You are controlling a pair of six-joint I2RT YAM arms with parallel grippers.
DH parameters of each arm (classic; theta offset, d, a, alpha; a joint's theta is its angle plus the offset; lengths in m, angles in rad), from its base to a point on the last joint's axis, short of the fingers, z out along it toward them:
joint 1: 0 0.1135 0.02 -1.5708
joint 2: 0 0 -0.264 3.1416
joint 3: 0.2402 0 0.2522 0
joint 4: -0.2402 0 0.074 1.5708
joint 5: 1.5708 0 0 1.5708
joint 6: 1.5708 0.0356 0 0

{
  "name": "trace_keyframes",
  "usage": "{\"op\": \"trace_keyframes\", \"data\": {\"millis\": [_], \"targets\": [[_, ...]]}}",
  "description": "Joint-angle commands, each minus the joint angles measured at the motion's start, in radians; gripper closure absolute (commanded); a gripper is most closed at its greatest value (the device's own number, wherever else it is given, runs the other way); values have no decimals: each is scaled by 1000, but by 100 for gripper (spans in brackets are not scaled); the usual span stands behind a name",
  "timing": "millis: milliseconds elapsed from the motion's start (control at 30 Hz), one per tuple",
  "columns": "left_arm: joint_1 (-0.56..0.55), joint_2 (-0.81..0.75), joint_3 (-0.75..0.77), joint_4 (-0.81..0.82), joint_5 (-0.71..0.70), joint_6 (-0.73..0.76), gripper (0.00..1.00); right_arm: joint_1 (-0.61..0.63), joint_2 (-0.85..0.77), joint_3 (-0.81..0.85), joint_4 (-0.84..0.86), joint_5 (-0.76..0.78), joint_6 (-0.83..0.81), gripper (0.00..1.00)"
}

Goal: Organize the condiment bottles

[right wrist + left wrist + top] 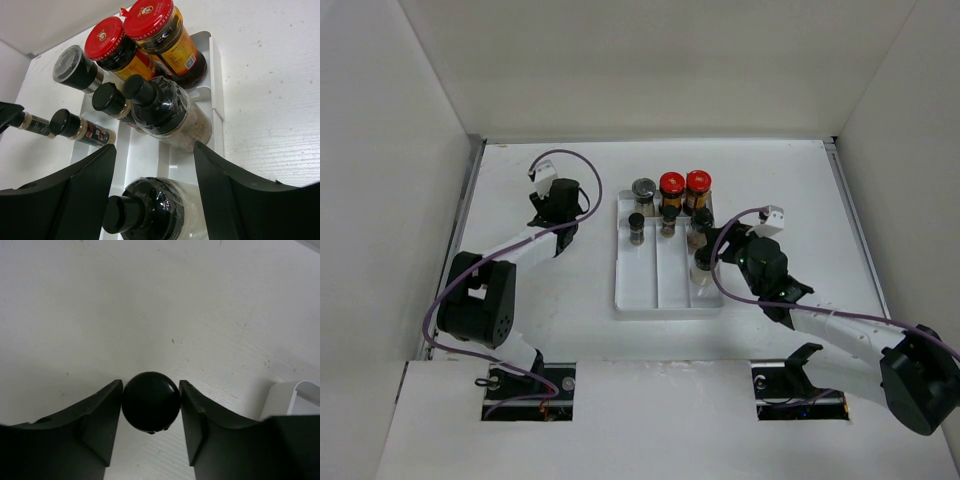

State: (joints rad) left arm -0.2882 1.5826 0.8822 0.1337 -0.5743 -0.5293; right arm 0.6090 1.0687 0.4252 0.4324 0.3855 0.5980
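A white divided tray (665, 295) holds several condiment bottles. Two red-lidded amber jars (671, 185) (698, 182) and a grey-lidded jar (643, 190) stand at its far end, with slim black-capped bottles (636, 228) in front of them. My right gripper (155, 147) is open. Its fingers stand wide on either side of a black-capped jar with pale contents (150, 210) in the tray's right compartment. My left gripper (151, 383) is left of the tray, closing on a round black object above the table.
White walls enclose the table on the left, the back and the right. The tray's corner (295, 395) shows at the right of the left wrist view. The near halves of the tray's left and middle compartments hold nothing.
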Motion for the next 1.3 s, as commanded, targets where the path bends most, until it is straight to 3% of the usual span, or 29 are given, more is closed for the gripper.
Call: {"op": "trace_keyframes", "data": {"millis": [0, 167, 400, 633, 867, 1267], "targets": [[1, -7, 29, 58, -18, 0, 61, -2, 8, 30, 55, -10, -3, 29], [-57, -129, -29, 52, -18, 23, 71, -2, 1, 27, 55, -8, -6, 29], [-231, -396, -98, -117, 25, 75, 71, -2, 0, 24, 57, -7, 2, 29], [-439, -501, -46, -284, 51, 109, 71, -2, -12, 21, 57, -4, 3, 29], [-636, -368, 30, -110, 91, 101, 72, -18, -41, -2, 68, 10, 17, 29], [-651, -76, 103, 81, 126, 109, 72, -42, -78, -22, 66, 18, 34, 28]]}}
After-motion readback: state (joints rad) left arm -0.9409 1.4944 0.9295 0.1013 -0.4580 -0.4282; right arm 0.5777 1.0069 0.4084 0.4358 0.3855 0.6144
